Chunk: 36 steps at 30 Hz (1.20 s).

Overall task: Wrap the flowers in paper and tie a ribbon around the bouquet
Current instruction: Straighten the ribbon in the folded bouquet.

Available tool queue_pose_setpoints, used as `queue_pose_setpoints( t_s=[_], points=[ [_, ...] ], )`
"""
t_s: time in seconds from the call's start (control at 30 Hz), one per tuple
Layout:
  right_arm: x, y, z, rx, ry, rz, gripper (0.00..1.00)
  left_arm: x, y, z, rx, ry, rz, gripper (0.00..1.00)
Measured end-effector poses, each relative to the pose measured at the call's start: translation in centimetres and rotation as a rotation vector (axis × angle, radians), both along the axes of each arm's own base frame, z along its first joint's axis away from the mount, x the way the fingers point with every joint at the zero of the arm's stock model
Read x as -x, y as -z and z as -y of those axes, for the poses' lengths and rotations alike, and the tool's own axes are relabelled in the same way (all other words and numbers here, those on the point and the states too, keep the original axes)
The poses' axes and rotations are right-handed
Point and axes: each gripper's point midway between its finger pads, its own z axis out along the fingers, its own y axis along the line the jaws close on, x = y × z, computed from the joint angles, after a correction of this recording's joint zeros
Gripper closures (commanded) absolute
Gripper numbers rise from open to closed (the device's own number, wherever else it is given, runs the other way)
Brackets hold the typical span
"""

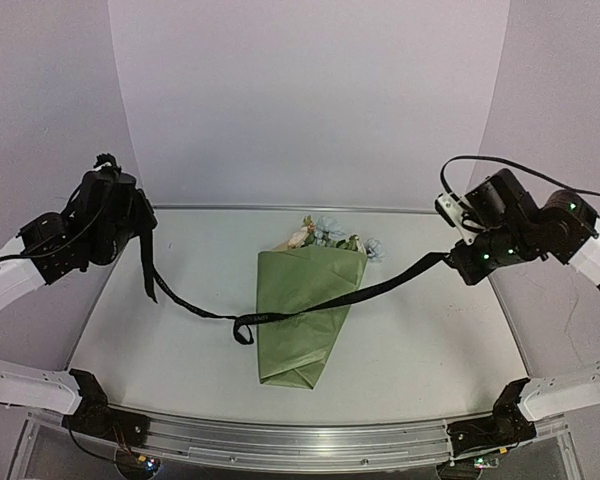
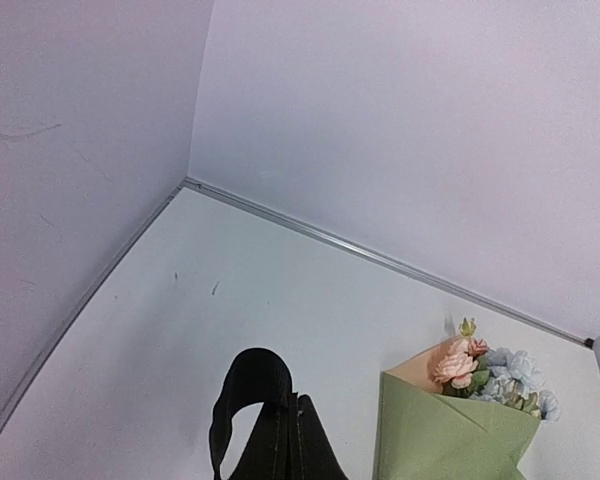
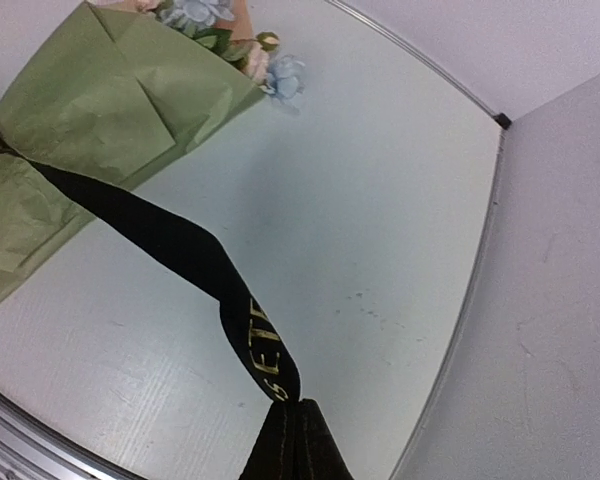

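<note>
Black ribbon (image 1: 380,290) stretched across bouquet (image 1: 305,330) between left hand (image 1: 142,230), right hand (image 1: 454,260), both clamping it.

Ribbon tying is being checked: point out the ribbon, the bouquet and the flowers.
ribbon (image 1: 320,303), top external view, its middle stretch.
bouquet (image 1: 300,350), top external view, green cone's middle.
flowers (image 2: 452,366), left wrist view, pink bloom.
</note>
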Motion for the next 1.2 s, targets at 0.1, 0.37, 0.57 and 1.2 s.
queue_pose_setpoints(
  t_s=[0.1,0.37,0.57,1.2],
  points=[
    [0.5,-1.5,2.7,0.045,0.041,0.052,1.0,1.0,-1.2,-1.7,0.003,-0.041,0.032,1.0],
    [2.2,-3.8,9.9,0.219,0.189,0.131,1.0,3.0,0.5,-5.8,-0.048,-0.223,-0.013,1.0],
    [2.8,-0.9,13.4,0.311,0.324,0.051,1.0,4.0,7.1,-7.4,-0.151,-0.337,-0.156,1.0],
    [3.9,7.0,17.7,0.26,0.709,-0.234,1.0,3.0,23.8,-14.2,0.073,-0.47,-0.612,0.31]
  ],
)
